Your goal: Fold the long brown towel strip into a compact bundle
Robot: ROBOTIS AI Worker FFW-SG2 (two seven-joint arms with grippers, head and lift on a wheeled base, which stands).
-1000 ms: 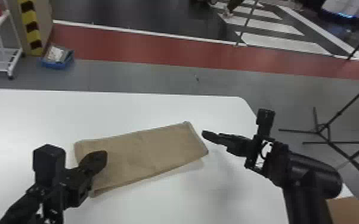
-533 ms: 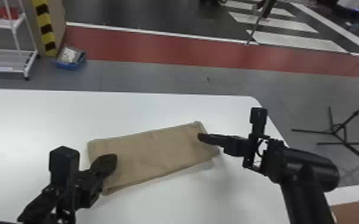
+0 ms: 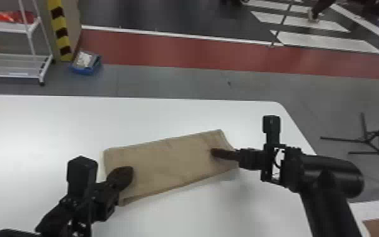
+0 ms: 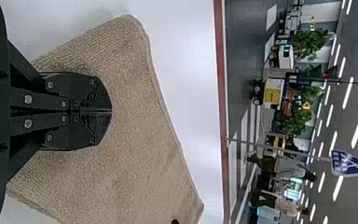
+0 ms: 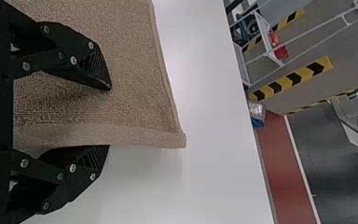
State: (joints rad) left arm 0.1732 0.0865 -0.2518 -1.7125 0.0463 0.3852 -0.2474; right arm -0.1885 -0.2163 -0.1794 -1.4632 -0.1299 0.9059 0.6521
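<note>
The brown towel (image 3: pixel 173 160) lies flat on the white table (image 3: pixel 173 116), a wide oblong set at a slant, with its right end farther from the robot than its left end. Over the left end of the towel is the left gripper (image 3: pixel 126 175); its two fingers are pressed together, tip against tip, and they hide a part of the cloth. At the right end of the towel is the right gripper (image 3: pixel 215 153), whose fingers are spread: one is over the cloth, the other is past its edge, so this edge comes between them. These two grippers, with their arms, are what stands in the way around the towel.

Beyond the towel, past the table's far edge, a red band (image 3: pixel 173 50) crosses the floor. Farther off and to the left of the towel are a blue box (image 3: pixel 86 67) on the floor, a post with yellow and black stripes (image 3: pixel 61 34) and a white rack (image 3: pixel 12 66), which carries something red (image 3: pixel 9 16). Well to the right of the towel, off the table, a black stand (image 3: pixel 370 141) spreads its legs.
</note>
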